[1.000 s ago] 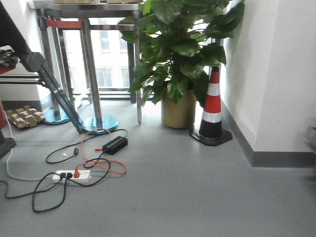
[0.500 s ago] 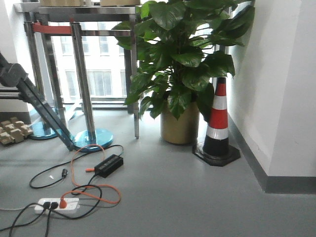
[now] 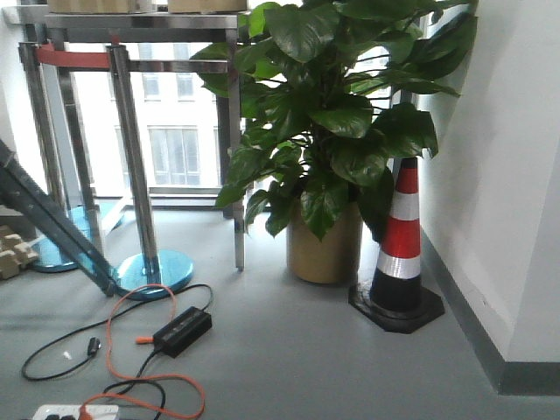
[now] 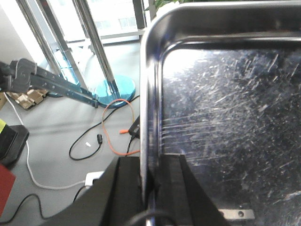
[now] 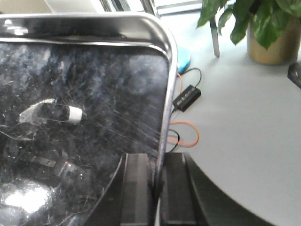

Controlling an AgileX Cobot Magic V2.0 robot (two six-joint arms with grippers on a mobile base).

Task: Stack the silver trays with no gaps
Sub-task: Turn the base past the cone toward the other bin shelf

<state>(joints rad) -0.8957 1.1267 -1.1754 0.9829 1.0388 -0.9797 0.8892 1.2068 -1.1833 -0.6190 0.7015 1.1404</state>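
A silver tray [image 4: 225, 94] with a scratched shiny bottom fills the left wrist view. My left gripper [image 4: 151, 165] is shut on its left rim, one finger inside the tray and one outside. The same kind of tray [image 5: 80, 84] fills the right wrist view. My right gripper [image 5: 157, 162] is shut on its right rim, one finger on each side. The tray hangs above the grey floor. No tray or gripper shows in the front view.
In the front view a large potted plant [image 3: 328, 131] stands by a red-and-white cone [image 3: 401, 249] near the right wall. Steel stanchions on blue bases [image 3: 153, 267] stand left. Orange and black cables with a power brick [image 3: 182, 331] lie on the floor.
The front view has moved straight ahead: the plant and cone have grown larger, and the cables and stanchions have slid left and down.
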